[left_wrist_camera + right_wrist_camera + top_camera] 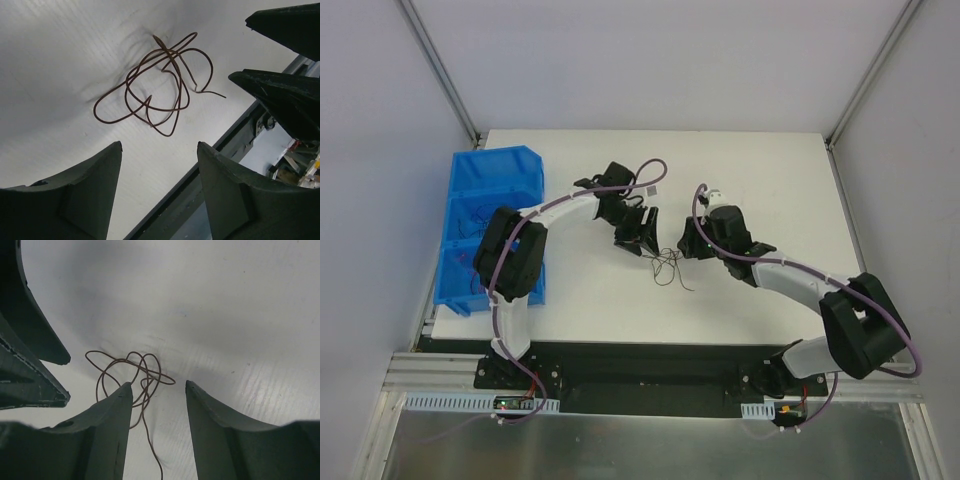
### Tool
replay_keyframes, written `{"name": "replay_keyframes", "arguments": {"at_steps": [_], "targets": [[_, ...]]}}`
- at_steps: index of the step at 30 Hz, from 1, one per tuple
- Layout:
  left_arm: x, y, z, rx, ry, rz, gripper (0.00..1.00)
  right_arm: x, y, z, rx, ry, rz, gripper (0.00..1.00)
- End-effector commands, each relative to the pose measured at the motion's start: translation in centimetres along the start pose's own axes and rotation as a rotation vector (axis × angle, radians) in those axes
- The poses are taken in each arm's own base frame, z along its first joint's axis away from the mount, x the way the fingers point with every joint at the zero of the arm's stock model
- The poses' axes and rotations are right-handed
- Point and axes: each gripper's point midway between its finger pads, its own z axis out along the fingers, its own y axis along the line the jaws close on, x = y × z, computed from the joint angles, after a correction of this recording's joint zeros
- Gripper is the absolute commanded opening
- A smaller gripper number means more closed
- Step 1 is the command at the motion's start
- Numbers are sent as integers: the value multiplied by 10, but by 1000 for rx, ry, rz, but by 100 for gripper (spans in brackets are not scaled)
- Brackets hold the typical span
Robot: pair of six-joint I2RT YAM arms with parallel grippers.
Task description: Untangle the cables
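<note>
The cables [667, 265], a small tangle of thin reddish-brown loops, lie flat on the white table [770, 180], near its front middle. On either side of them you have the left fingers [80, 195] and the right fingers [235, 435], both pairs spread apart and gripping nothing, their tips just beside the tangle. One loose strand trails toward the table's near edge. Blue bins [490, 185] stand at the table's left edge, well apart.
</note>
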Motion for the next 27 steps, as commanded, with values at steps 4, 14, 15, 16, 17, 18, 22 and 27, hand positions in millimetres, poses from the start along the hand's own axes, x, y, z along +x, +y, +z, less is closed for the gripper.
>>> {"name": "replay_keyframes", "arguments": {"at_steps": [4, 14, 15, 16, 17, 18, 22, 27], "targets": [[-3, 16, 18, -139, 37, 47, 62, 4, 4, 9, -8, 38, 45, 51], [4, 24, 32, -179, 78, 26, 58, 25, 22, 27, -102, 138, 123, 38], [6, 23, 34, -175, 86, 27, 59, 26, 23, 28, -106, 144, 124, 34], [7, 22, 37, -170, 90, 27, 61, 24, 24, 27, -111, 141, 123, 29], [7, 20, 38, -166, 93, 29, 61, 23, 25, 26, -114, 137, 116, 22], [9, 20, 40, -169, 97, 31, 62, 20, 24, 25, -111, 126, 110, 17], [13, 21, 47, -185, 113, 42, 60, 14, 19, 18, -89, 90, 78, 1], [3, 22, 42, -227, 73, 74, 30, 5, 18, 9, -96, 26, 50, 0]]}}
